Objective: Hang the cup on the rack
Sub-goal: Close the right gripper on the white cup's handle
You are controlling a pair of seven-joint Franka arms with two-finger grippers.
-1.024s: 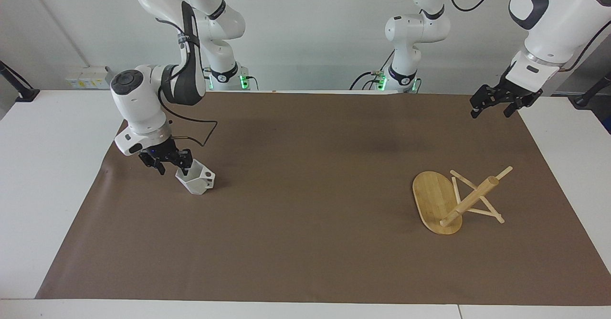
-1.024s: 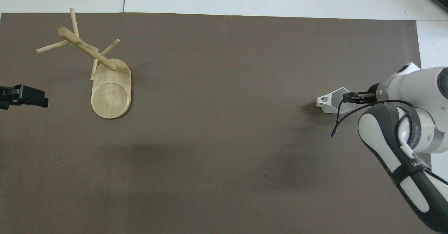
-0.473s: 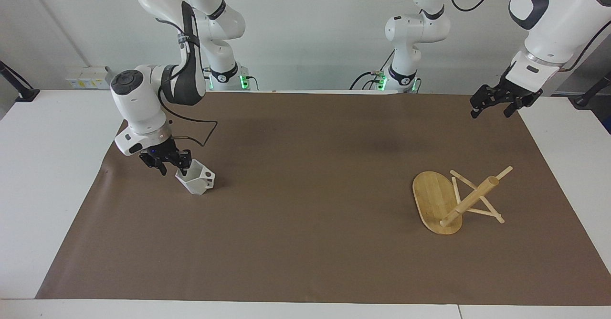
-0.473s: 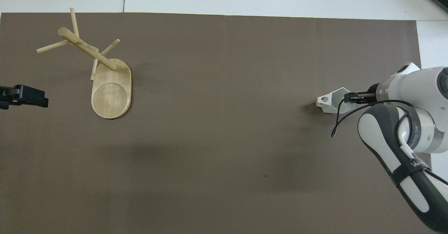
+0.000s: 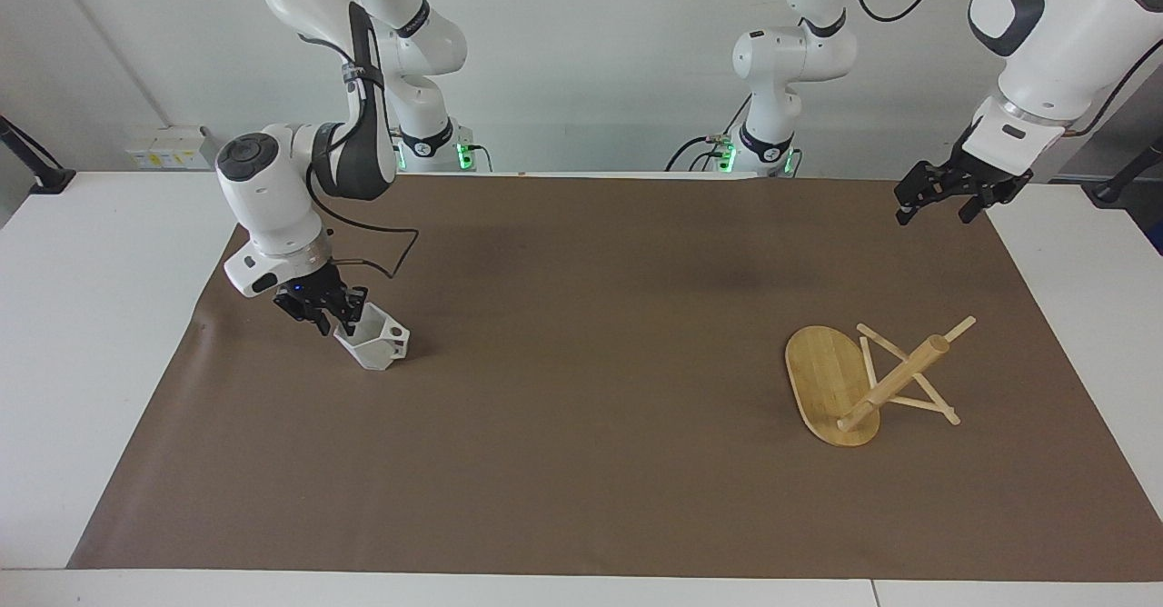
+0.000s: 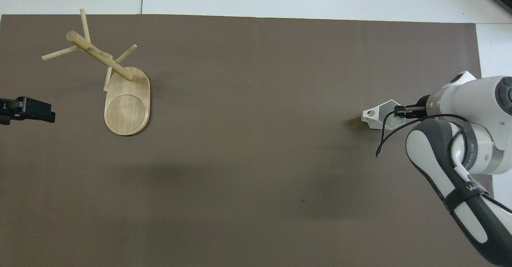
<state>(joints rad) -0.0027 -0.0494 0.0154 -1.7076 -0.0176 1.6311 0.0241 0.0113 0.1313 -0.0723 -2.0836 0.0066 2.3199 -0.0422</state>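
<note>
Since the earlier frame the fingers of the right gripper (image 5: 338, 321) had been drawn in on the rim wall of the cup (image 5: 374, 343), one finger inside; full closure could not be confirmed. The cup sat tilted near the surface's right-arm edge. A firm pinch was judged necessary before lifting. The rack (image 5: 859, 380) lay tipped near the opposite edge; the left gripper (image 5: 936, 198) waited, fingers spread.

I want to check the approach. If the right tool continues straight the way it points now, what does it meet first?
The right tool points down at the cup, at the rim on the side away from the handle. Going on, it would likely meet the cup's wall or inside first, then the brown mat.
</note>
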